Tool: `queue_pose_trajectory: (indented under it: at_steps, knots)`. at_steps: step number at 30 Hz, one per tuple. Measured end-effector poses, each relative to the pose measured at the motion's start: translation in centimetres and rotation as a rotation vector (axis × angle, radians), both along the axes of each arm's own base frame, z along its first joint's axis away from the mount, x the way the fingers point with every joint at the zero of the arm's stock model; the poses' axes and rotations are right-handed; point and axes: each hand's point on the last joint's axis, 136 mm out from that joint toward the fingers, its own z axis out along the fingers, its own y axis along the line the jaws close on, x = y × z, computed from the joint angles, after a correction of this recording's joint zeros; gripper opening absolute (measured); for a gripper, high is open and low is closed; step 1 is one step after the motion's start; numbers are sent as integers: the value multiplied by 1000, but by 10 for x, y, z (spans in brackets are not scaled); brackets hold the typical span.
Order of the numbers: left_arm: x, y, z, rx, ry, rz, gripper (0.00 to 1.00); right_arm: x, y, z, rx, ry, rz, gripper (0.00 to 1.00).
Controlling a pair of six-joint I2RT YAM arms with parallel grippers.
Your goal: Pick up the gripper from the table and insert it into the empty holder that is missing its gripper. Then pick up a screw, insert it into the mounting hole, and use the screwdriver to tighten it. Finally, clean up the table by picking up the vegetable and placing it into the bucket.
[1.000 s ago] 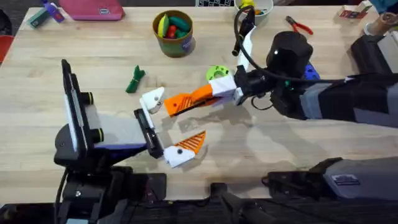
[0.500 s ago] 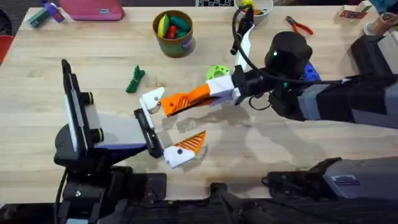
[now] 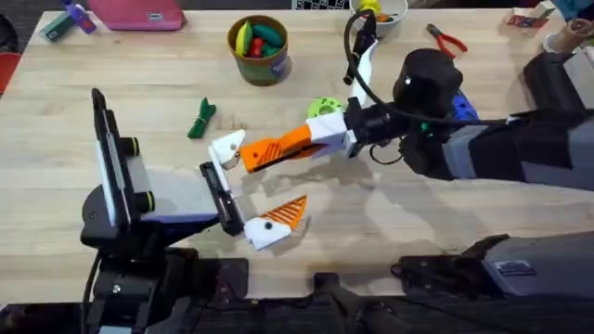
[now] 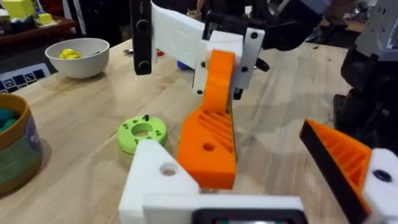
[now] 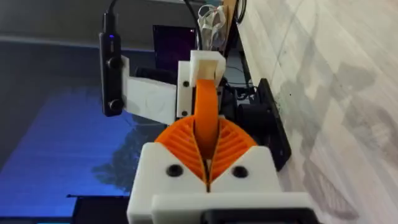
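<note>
1. Pinching the gripper (image 3: 267, 151) between its pressed-together pads, the right gripper (image 3: 295, 141) brings the orange wedge against the bare white holder (image 3: 227, 148) on the left gripper (image 3: 243, 190), whose jaws stand spread.
2. Next move, I judge: slide the wedge squarely onto the holder until seated.

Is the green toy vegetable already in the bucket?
No. The vegetable lies on the bare table, apart from the bucket, which holds other toy pieces.

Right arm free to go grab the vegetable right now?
Probably not yet: the right hand is shut on the gripper at the holder. The vegetable itself lies in the open just beyond.
</note>
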Motion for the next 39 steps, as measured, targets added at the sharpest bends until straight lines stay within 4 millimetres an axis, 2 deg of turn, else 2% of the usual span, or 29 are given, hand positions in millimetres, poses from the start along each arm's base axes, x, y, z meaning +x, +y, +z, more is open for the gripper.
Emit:
queue_pose_trajectory:
  at_steps: [9,18,29,39]
  knots:
    - [0,0,0,-4,8,1,987,2,3,-5,-9,18,-9,9]
    - [0,0,0,-3,7,1,988,5,8,1,-2,2,-4,9]
    - [0,0,0,-8,17,2,987,10,26,-6,-13,2,-21,9]
    - [0,0,0,-9,21,4,988,13,33,-6,-11,-6,-29,9]
